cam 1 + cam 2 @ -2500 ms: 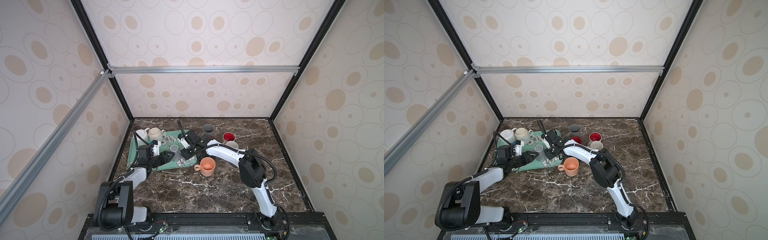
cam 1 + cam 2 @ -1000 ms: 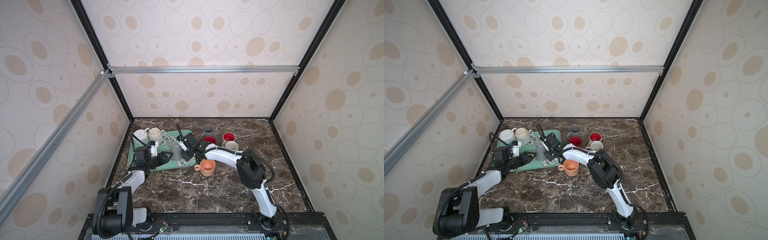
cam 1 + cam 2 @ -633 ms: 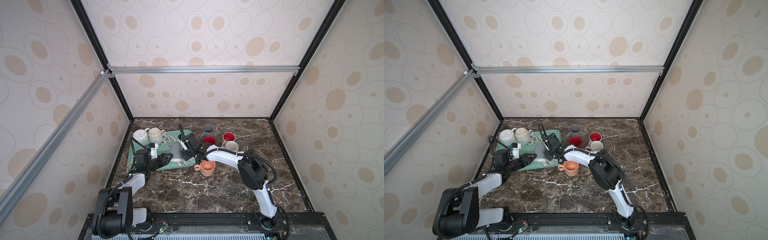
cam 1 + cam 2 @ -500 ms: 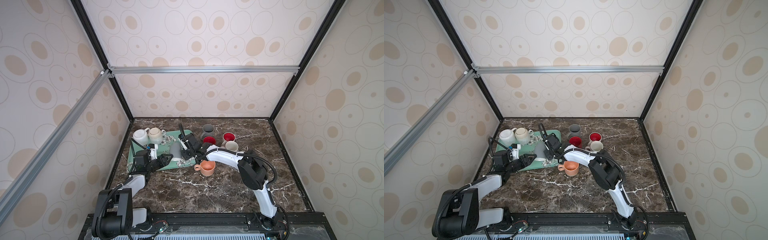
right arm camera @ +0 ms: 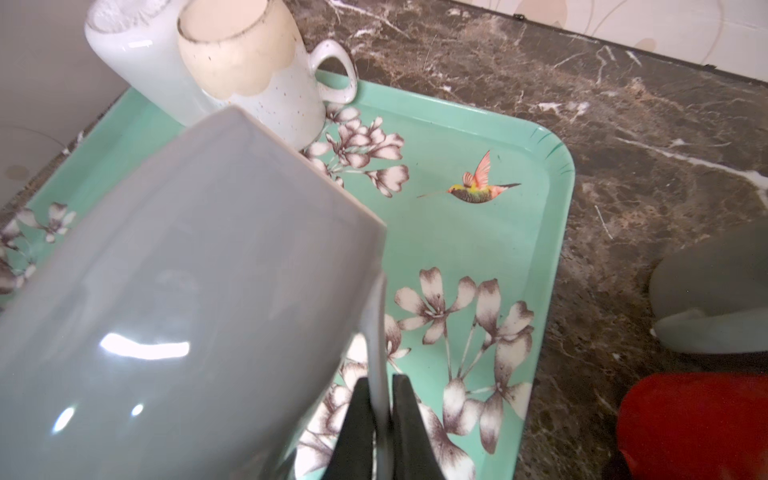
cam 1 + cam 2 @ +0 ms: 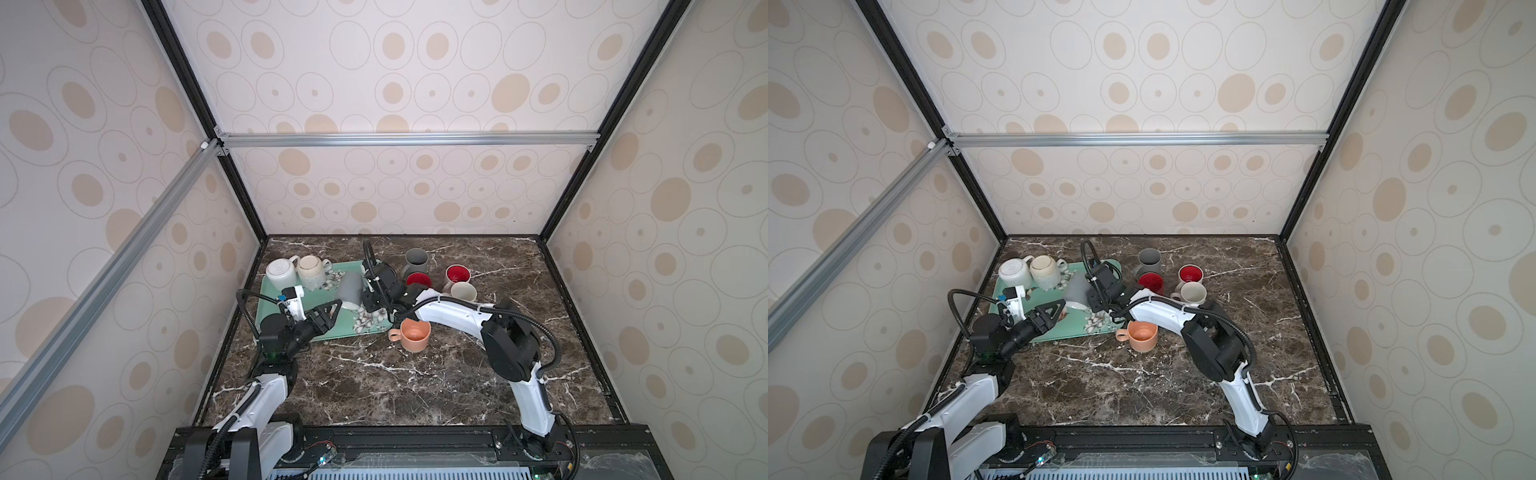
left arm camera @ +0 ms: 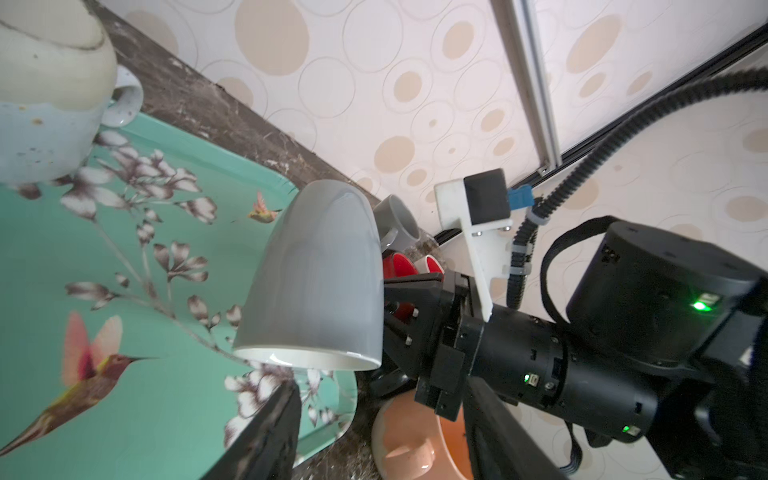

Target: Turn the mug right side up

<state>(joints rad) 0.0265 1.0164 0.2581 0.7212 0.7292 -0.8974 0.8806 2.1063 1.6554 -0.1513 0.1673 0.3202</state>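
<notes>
The right gripper (image 5: 377, 392) is clamped on the thin pale handle of the mug (image 5: 187, 311), jaws pressed to either side of it, and holds the mug tilted over the right half of the tray (image 6: 345, 322). The mug is plain glossy grey, narrowing toward its base, with a whitish rim. Its mouth faces down and toward the near edge and its base points up and away, so it is not yet right side up. Whether the rim touches the tray cannot be told. The left gripper (image 6: 332, 311) hangs just left of the mug and nearer, over the tray's near part, jaws spread apart with nothing between them. The tray is teal, printed with flowers and hummingbirds, and sits at the far left of the marble table (image 6: 374, 386). A white cup (image 6: 279, 270) and a cream cup (image 6: 309, 270) stand mouth-down at its far left corner. An orange cup (image 6: 413, 332) stands upright on the table just off the tray's near right corner, beside the right arm.
</notes>
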